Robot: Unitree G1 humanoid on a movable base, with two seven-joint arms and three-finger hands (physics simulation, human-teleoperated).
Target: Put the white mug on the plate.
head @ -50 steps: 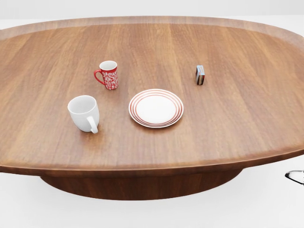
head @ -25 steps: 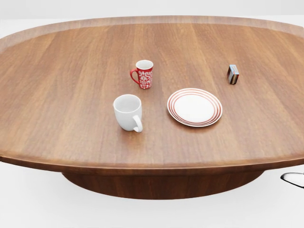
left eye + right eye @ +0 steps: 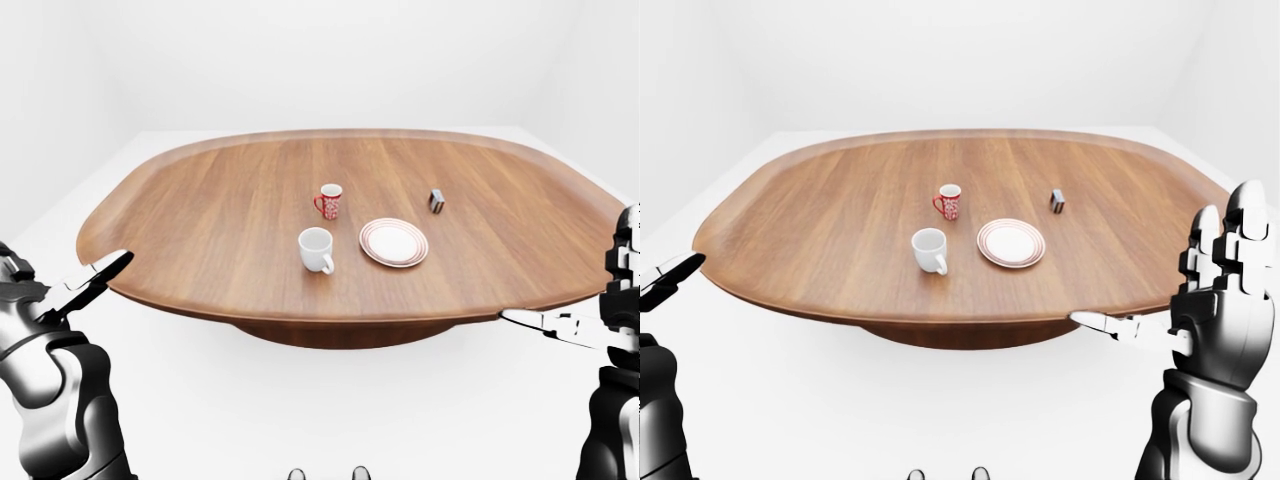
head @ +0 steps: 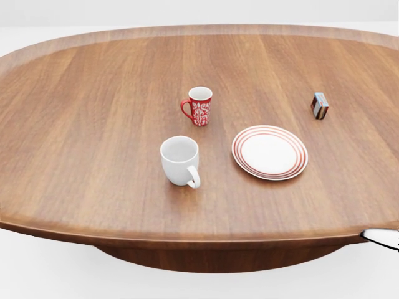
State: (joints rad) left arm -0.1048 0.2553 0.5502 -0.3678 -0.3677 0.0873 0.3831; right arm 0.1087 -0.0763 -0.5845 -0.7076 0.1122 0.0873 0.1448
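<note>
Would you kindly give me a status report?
Both hands open, off the table: left hand, right hand. White mug upright beside empty plate. Nothing between them.

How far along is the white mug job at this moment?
Nothing is placed yet. The white mug stands upright on the table, apart from the plate to its right, which is bare. Neither hand holds anything: the left hand and right hand are open, off the table's near edge. Reaching, grasping, lifting and placing all remain.
</note>
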